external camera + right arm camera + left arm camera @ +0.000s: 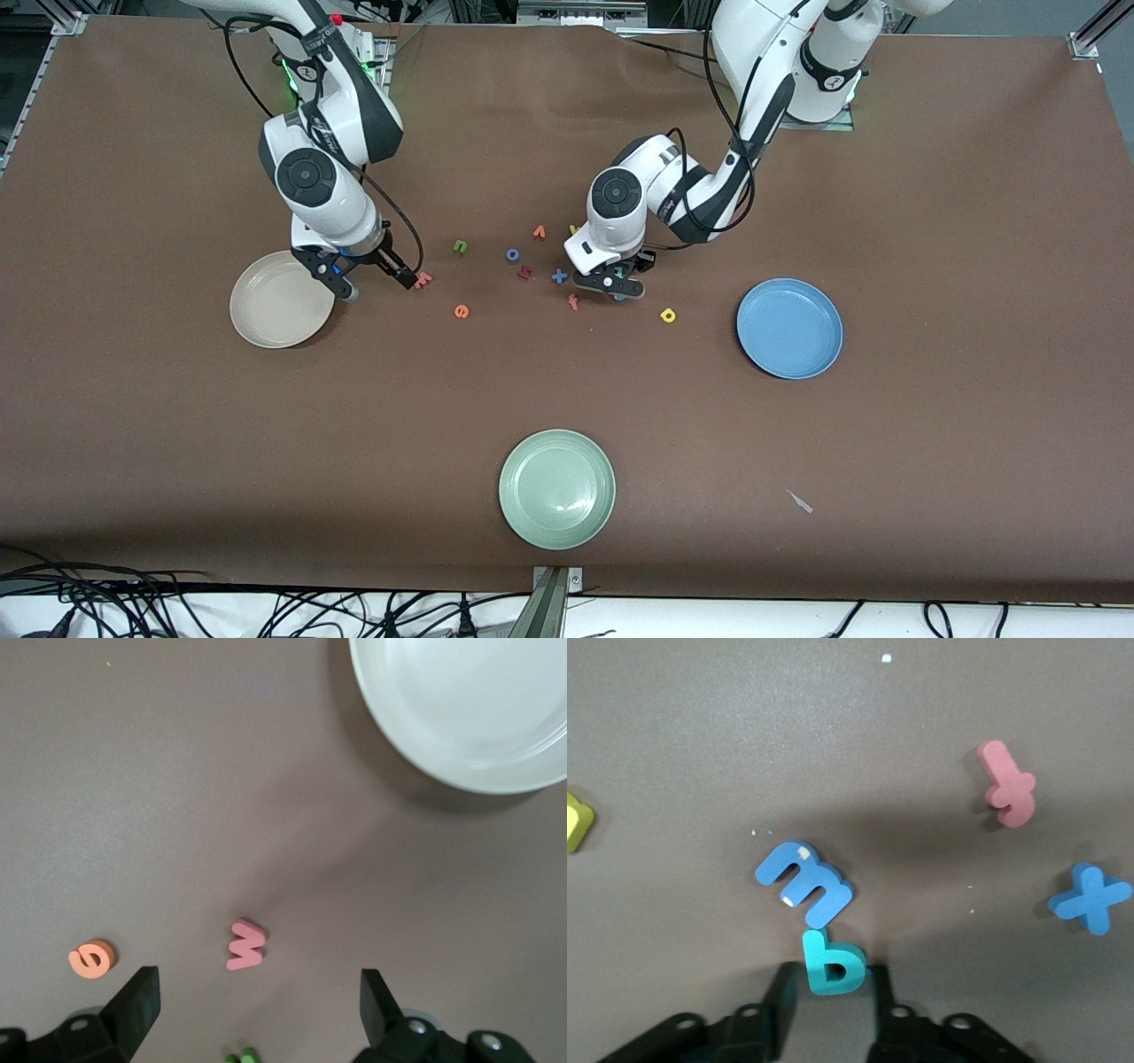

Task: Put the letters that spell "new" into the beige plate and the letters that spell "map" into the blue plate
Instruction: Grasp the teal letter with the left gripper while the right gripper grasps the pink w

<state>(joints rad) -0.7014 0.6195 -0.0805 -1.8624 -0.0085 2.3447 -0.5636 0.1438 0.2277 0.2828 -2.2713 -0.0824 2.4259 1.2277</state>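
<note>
Pale green plate: lay nearest the front camera, close to the bench's front edge, midway along it.

Blue plate: toward the left arm's end, nothing in it.
Beige plate: toward the right arm's end, nothing in it.

Yellow "a": loose on the bench, between the blue plate and the left tool.
Orange "e": loose, about level with the "a", nearer the beige plate.

Left tool: down at the bench in the letter cluster, fingers drawn in and pinching the teal "p". The blue "m" touched the "p". A pink letter and a blue "x" lay apart from them.

Right tool: low over the bench beside the beige plate, fingers spread wide, the salmon "w" on the bench between them, untouched.

Green "n", blue "o", orange "v": farther from the camera, scattered mid-bench.

No brand or label could be read.
</note>
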